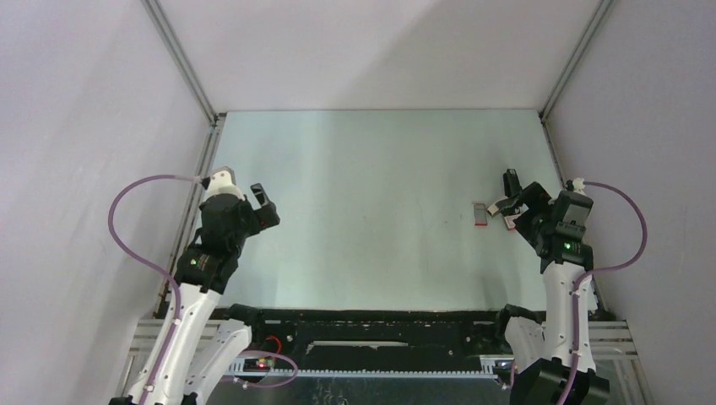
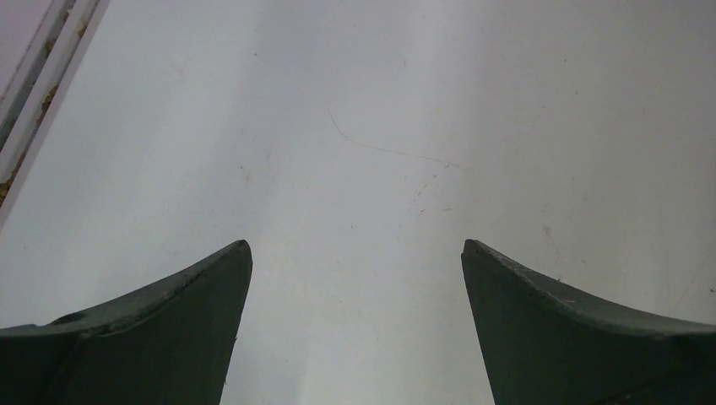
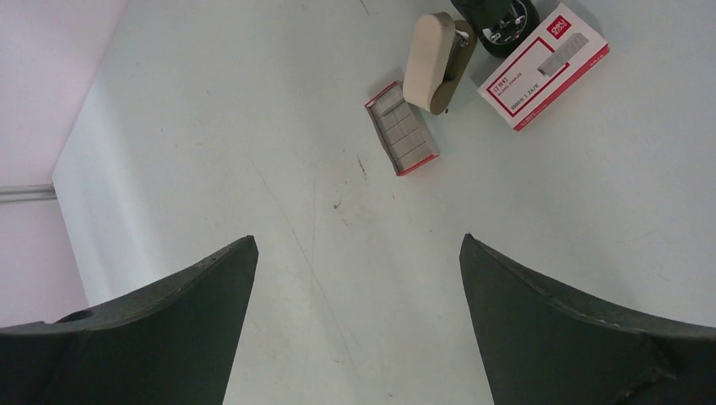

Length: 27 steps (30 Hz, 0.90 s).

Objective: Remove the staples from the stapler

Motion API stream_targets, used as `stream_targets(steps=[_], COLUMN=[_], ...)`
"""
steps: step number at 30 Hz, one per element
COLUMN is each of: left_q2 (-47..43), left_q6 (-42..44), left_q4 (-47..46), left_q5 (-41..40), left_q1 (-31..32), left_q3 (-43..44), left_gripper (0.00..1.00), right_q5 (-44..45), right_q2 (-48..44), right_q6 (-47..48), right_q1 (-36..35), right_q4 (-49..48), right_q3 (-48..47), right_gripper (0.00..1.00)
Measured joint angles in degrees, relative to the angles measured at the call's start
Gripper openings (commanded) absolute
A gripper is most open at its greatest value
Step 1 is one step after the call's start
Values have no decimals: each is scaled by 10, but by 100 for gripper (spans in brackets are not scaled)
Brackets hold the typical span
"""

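Two pairs of jaws hang over one counter [image 1: 371, 211]. The left jaws, at nine o'clock, stand wide apart and hold nothing. The right jaws, at three o'clock, are just as wide and empty. Toward their one o'clock lie one open tray of staples [image 3: 401, 128], one beige piece [image 3: 429, 61], one black stapler [image 3: 494, 38] just beside it, cut off by the frame, and one red-and-white box [image 3: 545, 66].
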<state>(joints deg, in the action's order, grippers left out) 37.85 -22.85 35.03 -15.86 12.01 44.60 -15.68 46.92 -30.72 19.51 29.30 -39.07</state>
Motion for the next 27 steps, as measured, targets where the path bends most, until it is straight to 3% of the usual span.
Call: stream_targets(steps=[11,16,27], left_q2=[5,13,26], left_q6=[0,-1,-1], left_q4=[0,0,0], left_q5=[33,62,98], left_q1=[-21,-44,-75], left_q3=[0,0,0], left_gripper=[100,100,100], right_q5=[-22,-18,147], right_q2=[45,124,260], right_q6=[4,4,66], right_q1=[4,4,-87], right_q4=[-34,-40,-82], right_q3=[-5,-82,-229], right_gripper=[98,98,98])
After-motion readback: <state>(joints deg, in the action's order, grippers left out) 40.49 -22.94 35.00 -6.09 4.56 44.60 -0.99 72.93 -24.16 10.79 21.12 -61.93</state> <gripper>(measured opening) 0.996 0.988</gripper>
